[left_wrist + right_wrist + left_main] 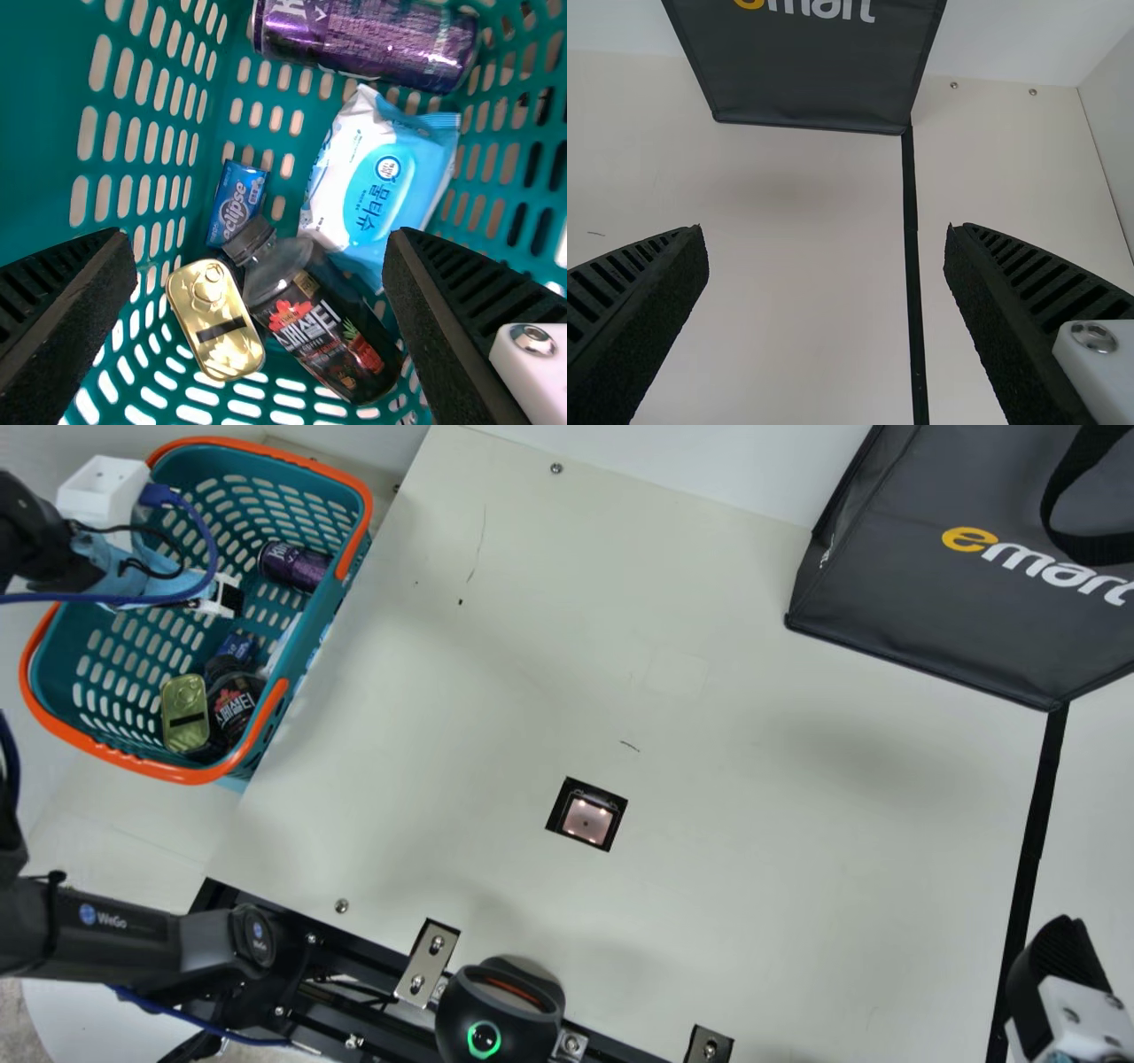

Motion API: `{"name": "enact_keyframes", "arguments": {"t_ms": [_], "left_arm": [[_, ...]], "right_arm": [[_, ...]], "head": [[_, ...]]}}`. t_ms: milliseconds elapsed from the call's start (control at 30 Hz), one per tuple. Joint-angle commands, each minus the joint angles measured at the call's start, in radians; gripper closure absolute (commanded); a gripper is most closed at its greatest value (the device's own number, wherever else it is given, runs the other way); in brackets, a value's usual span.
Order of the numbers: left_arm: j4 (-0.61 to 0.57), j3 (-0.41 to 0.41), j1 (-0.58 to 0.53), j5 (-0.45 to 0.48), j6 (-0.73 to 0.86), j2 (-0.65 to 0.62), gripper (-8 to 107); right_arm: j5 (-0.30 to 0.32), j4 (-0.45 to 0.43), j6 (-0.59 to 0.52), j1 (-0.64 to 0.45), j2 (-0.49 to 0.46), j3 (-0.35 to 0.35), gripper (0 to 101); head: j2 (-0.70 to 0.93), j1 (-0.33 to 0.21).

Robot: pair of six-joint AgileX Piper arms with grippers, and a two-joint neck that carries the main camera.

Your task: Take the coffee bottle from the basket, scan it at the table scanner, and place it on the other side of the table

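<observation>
The coffee bottle lies in my teal basket, dark, with a red-flowered label and its black cap pointing toward a small blue packet. The gold tin is right alongside it; whether the two touch, I cannot tell. On the bottle's other side is the white-and-blue wipes pack, and past that, across the basket, the purple can.

I have my left pincer over the basket, pointed down into it. Its two ribbed fingers stand wide apart, released, and in my left wrist view the bottle shows between and beyond them, along with the tin.

The basket, orange-rimmed, sits at the left edge of the cream table. Well apart from it, set into the tabletop, is the square scanner, its window lit pinkish. A rounded black device with a glowing green ring stands at the near edge, between metal brackets.

On the far right side rests a big dark bag, a black strip running from its near corner toward me. My right pincer is near that strip, above the table's right side, its fingers parted too.
</observation>
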Motion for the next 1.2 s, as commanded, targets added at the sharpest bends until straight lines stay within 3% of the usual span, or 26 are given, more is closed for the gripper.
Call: {"name": "enact_keyframes", "arguments": {"t_ms": [0,533,1167], "left_arm": [[0.007,-0.002,-0.002,-0.008,-0.003,0.024,9],[0.068,-0.014,-0.022,-0.069,-0.074,0.164,9],[0.135,-0.003,-0.049,-0.131,-0.290,0.260,9]], "right_arm": [[0.000,0.000,0.000,0.000,0.000,0.000,6],[0.000,0.000,0.000,0.000,0.000,0.000,6],[0.000,0.001,0.000,0.000,0.000,0.000,6]], "head": [[0.004,-0.030],[0.004,-0.030],[0.004,-0.030]]}}
